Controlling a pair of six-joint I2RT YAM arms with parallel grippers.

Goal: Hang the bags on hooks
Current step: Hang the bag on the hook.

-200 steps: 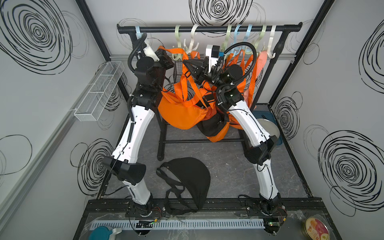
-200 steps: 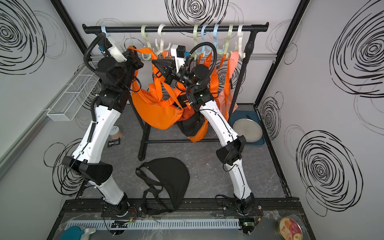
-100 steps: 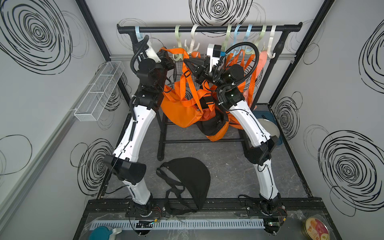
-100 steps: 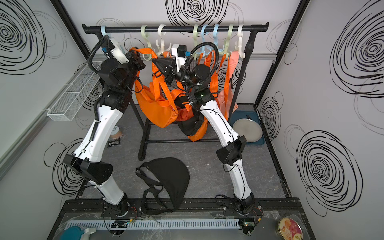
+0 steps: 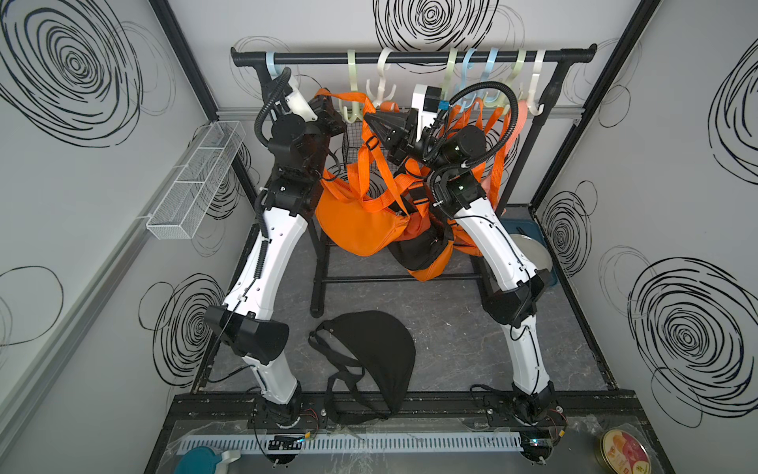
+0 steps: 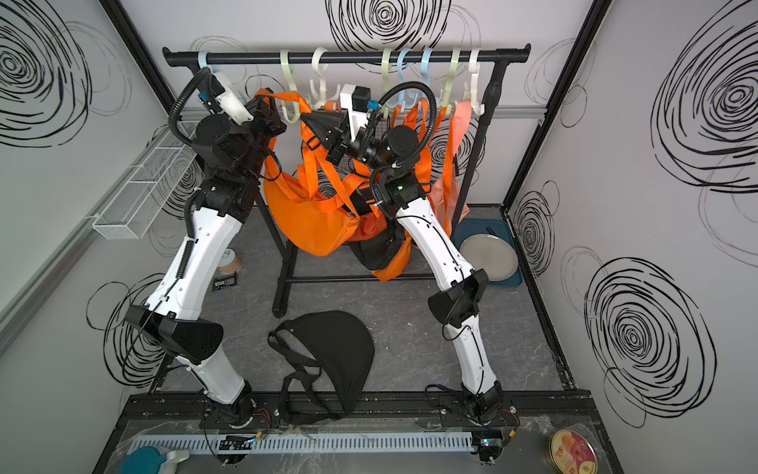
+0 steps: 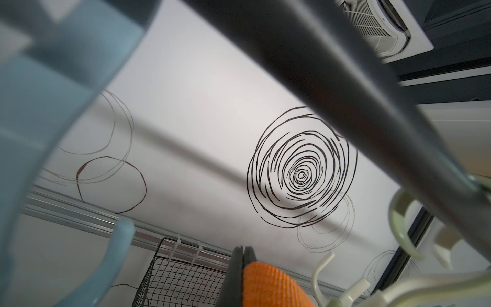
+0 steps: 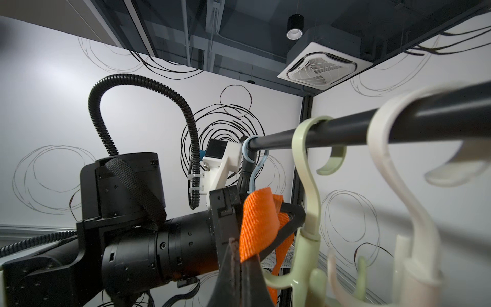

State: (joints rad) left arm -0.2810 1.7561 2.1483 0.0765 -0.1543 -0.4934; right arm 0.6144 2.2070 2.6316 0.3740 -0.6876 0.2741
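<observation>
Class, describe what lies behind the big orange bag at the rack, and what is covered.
A black-and-orange bag hangs behind the orange bag; a wire basket shows between its straps. The right arm covers where the rear bag hangs.

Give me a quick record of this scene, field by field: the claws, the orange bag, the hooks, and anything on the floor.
Left claw: shut on the orange strap, up near the rail
Right claw: shut on the same strap
Orange bag: hanging from the strap between the arms
Nearest hook: pale green hook, strap close beside it, seemingly not on it yet
Floor: black bag, lying untouched
</observation>
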